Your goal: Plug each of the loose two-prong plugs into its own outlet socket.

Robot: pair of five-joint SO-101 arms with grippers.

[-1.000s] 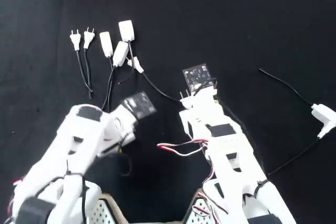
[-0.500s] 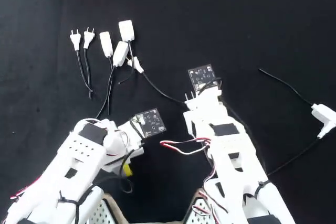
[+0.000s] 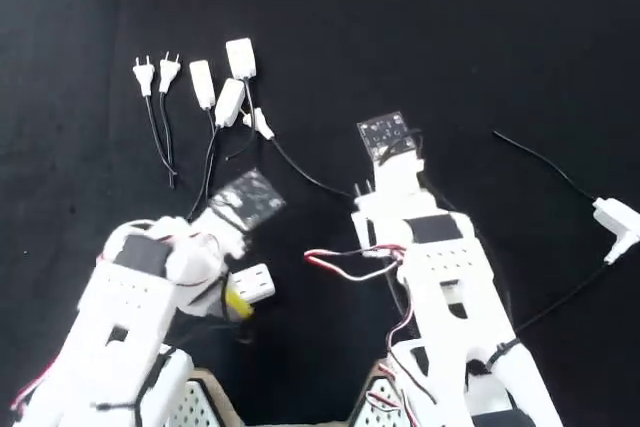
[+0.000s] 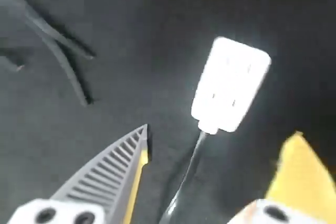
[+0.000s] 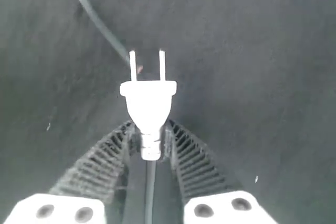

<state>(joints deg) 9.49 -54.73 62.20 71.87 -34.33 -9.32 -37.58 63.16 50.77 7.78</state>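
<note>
Beside the prongs of the plug (image 5: pixel 148 103), a black cable (image 5: pixel 97 19).

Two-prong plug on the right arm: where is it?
Right wrist view: plug clamped by its neck in the right gripper, prongs forward, a black cable just beyond them.

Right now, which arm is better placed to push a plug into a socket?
The right. The right gripper is shut on a two-prong plug, prongs pointing forward; the left gripper is open and empty, facing an outlet socket.
</note>
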